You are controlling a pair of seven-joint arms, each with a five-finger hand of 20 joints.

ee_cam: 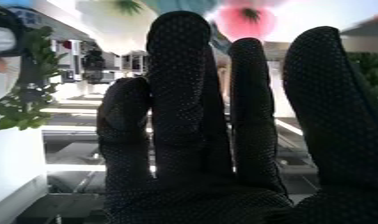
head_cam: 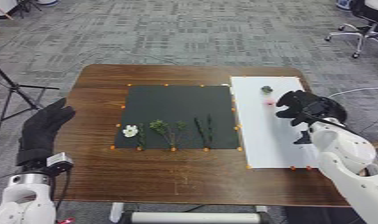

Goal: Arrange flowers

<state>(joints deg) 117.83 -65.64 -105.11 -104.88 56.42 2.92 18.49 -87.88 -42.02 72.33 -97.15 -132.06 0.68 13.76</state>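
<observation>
While the right hand hangs part open beside a probable pink flower, misaligned closing could crush it; drift could shove it.

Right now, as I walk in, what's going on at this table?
A robot appears to be arranging flowers. Its right hand, fingers partly curled and seemingly gripping nothing, is over the white sheet, close to a pink flower. Its left hand is open, off to the left of the dark mat. On that mat lie a white flower, a leafy sprig and dark green stems, not yet arranged.
</observation>
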